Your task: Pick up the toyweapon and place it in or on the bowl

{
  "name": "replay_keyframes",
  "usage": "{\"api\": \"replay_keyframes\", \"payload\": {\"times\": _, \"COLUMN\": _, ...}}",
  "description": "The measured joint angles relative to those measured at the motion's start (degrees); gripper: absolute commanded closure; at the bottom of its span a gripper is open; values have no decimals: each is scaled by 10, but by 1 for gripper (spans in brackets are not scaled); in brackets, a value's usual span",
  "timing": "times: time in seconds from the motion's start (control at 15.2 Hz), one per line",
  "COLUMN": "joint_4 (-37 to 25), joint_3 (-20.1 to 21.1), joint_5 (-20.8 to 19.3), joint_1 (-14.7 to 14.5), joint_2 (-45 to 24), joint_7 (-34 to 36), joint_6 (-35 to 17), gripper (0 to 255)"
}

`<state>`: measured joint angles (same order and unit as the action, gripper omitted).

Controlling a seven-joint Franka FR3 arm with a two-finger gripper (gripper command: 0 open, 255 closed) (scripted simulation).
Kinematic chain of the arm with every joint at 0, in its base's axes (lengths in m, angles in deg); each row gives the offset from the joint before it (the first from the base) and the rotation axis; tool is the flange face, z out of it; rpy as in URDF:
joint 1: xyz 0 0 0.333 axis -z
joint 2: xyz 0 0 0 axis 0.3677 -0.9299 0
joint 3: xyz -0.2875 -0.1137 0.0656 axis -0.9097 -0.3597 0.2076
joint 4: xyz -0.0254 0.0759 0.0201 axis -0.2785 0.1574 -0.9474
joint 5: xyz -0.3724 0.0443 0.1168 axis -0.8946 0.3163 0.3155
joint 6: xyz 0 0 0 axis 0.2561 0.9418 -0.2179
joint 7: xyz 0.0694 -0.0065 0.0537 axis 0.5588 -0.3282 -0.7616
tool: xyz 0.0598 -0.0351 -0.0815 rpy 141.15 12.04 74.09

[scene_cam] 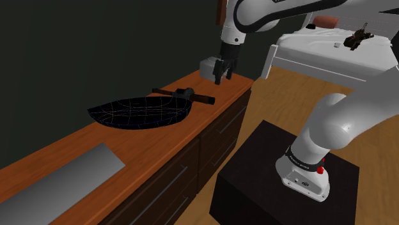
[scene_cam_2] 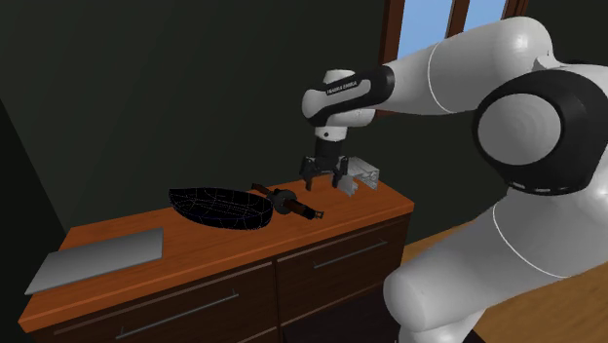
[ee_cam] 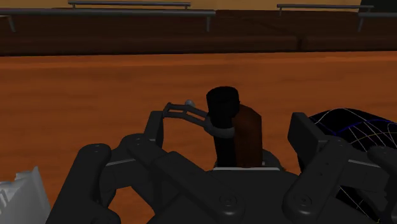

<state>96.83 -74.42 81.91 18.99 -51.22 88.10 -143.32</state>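
White Franka arm [scene_cam: 339, 115] bends high and reaches across, wrist pointing straight down, black gripper [scene_cam_2: 323, 183] hanging just above and beside the toy weapon [scene_cam_2: 285, 202], fingers [scene_cam_2: 308, 175] spread wide apart, clasping nothing.

Toyweapon [scene_cam: 185, 94] black, brown grip; bowl [scene_cam: 137, 114] black, pale gridlines; countertop [scene_cam: 77, 144] orange-brown.

toy weapon [scene_cam: 185, 94] is a small dark thing, black barrel with a brown bit, lying flat on the wooden counter [scene_cam: 64, 144] right at the rim of the bowl [scene_cam: 140, 112], which is wide, shallow, black with thin pale lines, sitting upright
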Motion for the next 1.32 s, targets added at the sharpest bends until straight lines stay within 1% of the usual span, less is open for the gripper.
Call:
{"api": "replay_keyframes", "payload": {"times": 0.26, "joint_4": -20, "joint_3": 5, "joint_5": 13, "joint_1": -12, "joint_2": -67, "joint_7": -20, "joint_6": -69, "gripper": 0}}
{"api": "replay_keyframes", "payload": {"times": 0.66, "joint_4": -87, "joint_3": 5, "joint_5": 32, "joint_1": -23, "joint_2": -188, "joint_7": -64, "joint_6": -155, "gripper": 0}}
{"api": "replay_keyframes", "payload": {"times": 0.92, "joint_4": -145, "joint_3": 13, "joint_5": 44, "joint_1": -33, "joint_2": -268, "joint_7": -83, "joint_6": -199, "gripper": 0}}
{"api": "replay_keyframes", "payload": {"times": 1.19, "joint_4": -210, "joint_3": 21, "joint_5": 54, "joint_1": -40, "joint_2": -343, "joint_7": -102, "joint_6": -231, "gripper": 0}}
{"api": "replay_keyframes", "payload": {"times": 1.32, "joint_4": -251, "joint_3": 24, "joint_5": 56, "joint_1": -41, "joint_2": -380, "joint_7": -113, "joint_6": -237, "gripper": 0}}
